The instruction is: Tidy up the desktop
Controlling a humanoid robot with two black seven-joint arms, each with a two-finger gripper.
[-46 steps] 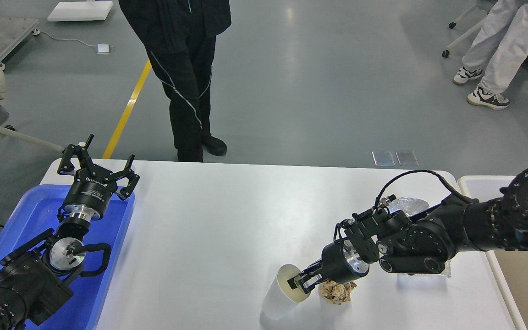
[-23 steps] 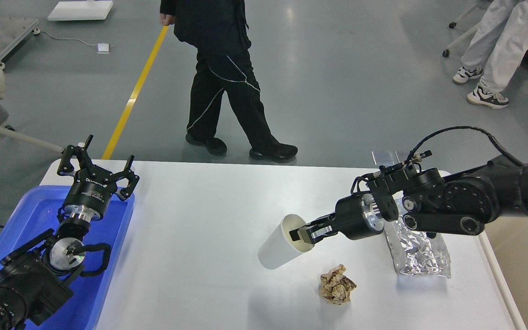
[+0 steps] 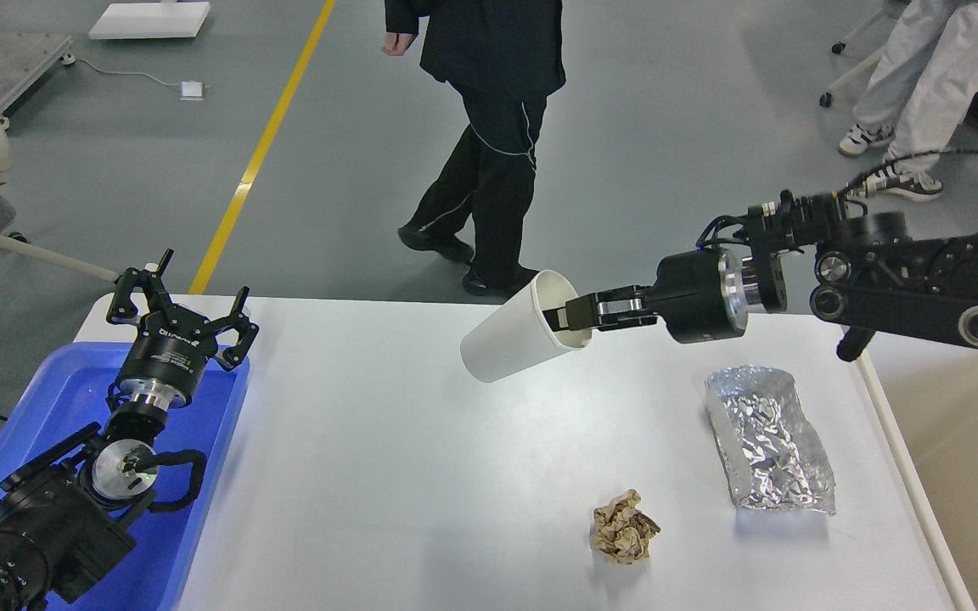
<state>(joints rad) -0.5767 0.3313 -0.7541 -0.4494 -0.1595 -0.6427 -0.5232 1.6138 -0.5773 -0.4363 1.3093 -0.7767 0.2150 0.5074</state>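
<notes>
Head view: right gripper [image 3: 572, 315] pinches rim of white paper cup [image 3: 514, 339], tilted, lifted above desktop [image 3: 387, 441] far side. Left gripper [image 3: 185, 299] spread over blue tray [image 3: 200, 501], left. Crumpled paper [image 3: 625, 526] and foil bag [image 3: 769, 440] lie near right.

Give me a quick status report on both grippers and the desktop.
Right gripper shut on paper cup, held above desktop. Left gripper open, idle. Paper wad, foil bag remain.

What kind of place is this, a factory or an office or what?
Most likely a robot test lab or workshop. The floor is bare grey with a yellow line painted on it, people walk past, and a white table holds scrap: a paper cup, crumpled paper and a foil bag.
</notes>
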